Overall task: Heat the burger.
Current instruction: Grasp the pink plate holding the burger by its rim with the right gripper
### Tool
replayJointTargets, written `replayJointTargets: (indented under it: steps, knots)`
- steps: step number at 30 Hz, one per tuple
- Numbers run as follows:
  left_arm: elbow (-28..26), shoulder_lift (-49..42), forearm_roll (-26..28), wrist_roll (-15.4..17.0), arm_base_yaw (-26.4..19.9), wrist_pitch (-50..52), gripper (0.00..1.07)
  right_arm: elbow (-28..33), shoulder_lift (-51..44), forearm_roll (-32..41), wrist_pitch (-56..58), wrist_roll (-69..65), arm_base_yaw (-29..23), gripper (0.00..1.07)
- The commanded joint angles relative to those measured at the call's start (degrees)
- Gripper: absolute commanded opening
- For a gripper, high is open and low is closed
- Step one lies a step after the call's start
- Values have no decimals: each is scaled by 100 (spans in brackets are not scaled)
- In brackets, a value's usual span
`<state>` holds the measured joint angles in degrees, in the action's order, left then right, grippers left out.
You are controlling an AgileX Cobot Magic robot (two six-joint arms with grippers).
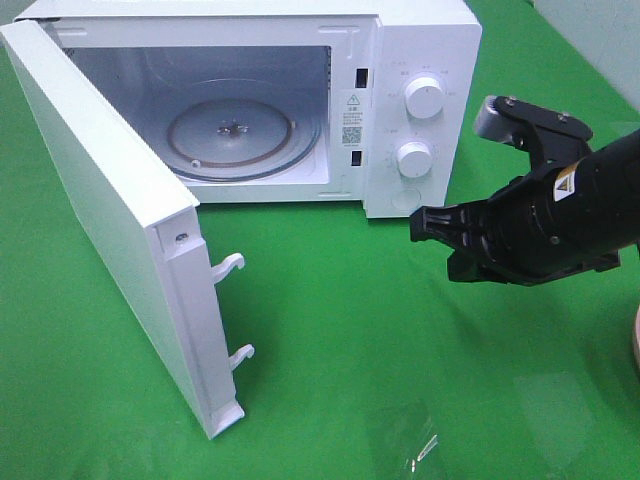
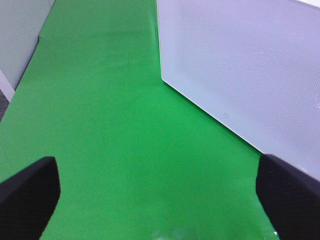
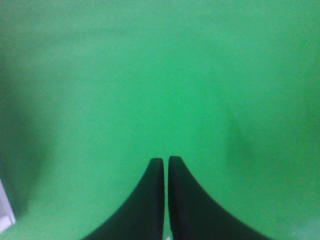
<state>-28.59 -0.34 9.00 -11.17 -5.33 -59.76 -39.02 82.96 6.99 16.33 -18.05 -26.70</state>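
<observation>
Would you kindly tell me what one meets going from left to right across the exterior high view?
open microwave door → glass turntable → warning sticker → right gripper. The two knobs are left out, since they sit level with the gripper's tip.

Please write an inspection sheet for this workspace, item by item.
Surface: green cloth, bare in front of the microwave.
Job's things: burger not in view; microwave door wide open, turntable with nothing on it.
Clutter: one small clear scrap on the cloth.
Grippers: left gripper jaws wide apart, holding nothing; right gripper jaws shut on nothing, in front of the microwave's right end.
Cables: nothing seen.
Surroundings: pale panel beyond the cloth edge.
</observation>
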Motion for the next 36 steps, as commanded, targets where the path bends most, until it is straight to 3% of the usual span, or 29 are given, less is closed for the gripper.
replayJointTargets:
  steps: [1,10,16,24,26,27,28,29,32,36]
  knots:
    - [17,-115,23,40,6,29,100,-235,-218,-435,1140,579,11,7]
    - [17,-115,23,40,6,29,100,-384,-372,-1163,2378,590,11,11]
    - [17,-115,23,40,6,29,100,-384,-521,-1364,2865,590,11,24]
    - [17,-115,23,40,6,29,100,-384,-888,-1742,3105,693,625,45]
    - [17,-115,23,40,6,29,100,-384,-917,-2051,3323,1163,980,66]
    - [17,-115,23,40,6,29,100,-384,-917,-2051,3323,1163,980,66]
    - [17,-115,23,40,6,29,100,-384,-917,-2086,3312,1283,1146,78]
    - [17,-115,23,40,6,29,100,-384,-917,-2086,3312,1283,1146,78]
    - [17,-115,23,40,6,29,100,-384,-917,-2126,3203,1306,1421,94]
    - [17,-115,23,40,6,29,100,-372,-911,-2126,2985,1369,1816,97]
